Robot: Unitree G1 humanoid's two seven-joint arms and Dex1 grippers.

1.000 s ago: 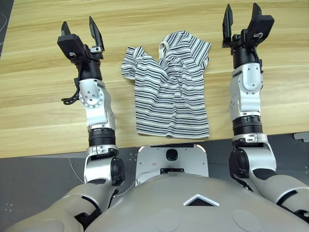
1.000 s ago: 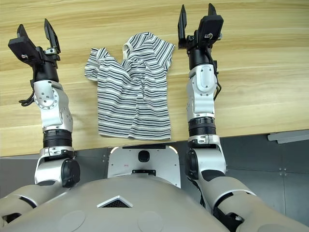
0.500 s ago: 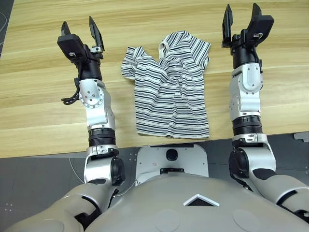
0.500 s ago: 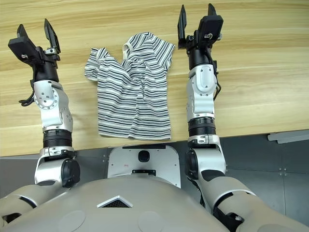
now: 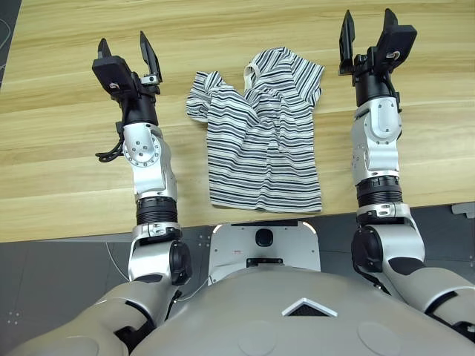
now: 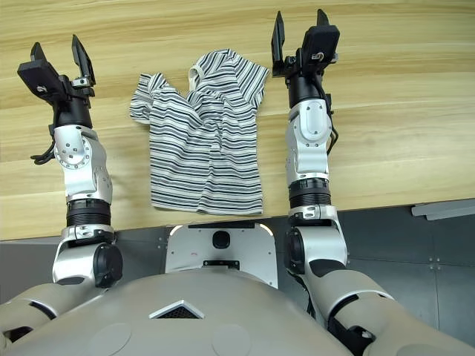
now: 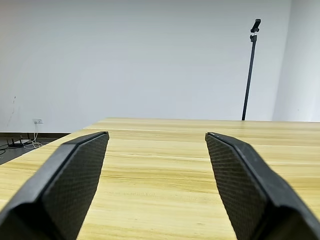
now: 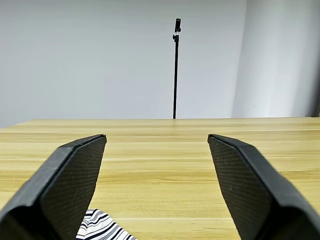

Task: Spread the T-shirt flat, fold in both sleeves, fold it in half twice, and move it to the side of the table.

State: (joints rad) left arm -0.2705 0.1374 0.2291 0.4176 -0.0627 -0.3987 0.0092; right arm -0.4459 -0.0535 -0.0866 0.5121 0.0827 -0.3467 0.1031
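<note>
The striped black-and-white T-shirt (image 5: 260,133) lies on the wooden table (image 5: 67,163) straight ahead of the robot. Its hem sits just inside the table's near edge and its white collar points away. The cloth is rumpled rather than flat: deep creases run across the body, the left sleeve is bunched out to the side, and the right shoulder is folded over near the collar.

The left gripper (image 5: 123,43) stands to the left of the T-shirt, about level with the bunched sleeve and apart from it. Its fingers (image 7: 65,190) are spread wide with nothing between them, and bare table shows in the gap.

The right gripper (image 5: 367,16) stands to the right of the T-shirt, a little past its collar end and near the folded shoulder, but not touching the cloth. Its fingers (image 8: 70,185) are likewise parted wide and hold nothing. In the right wrist view, a small striped corner of the T-shirt shows beside one finger.

Beyond the T-shirt, past the table's far edge, a thin black stand (image 8: 176,65) rises upright against a pale wall (image 7: 150,50).
</note>
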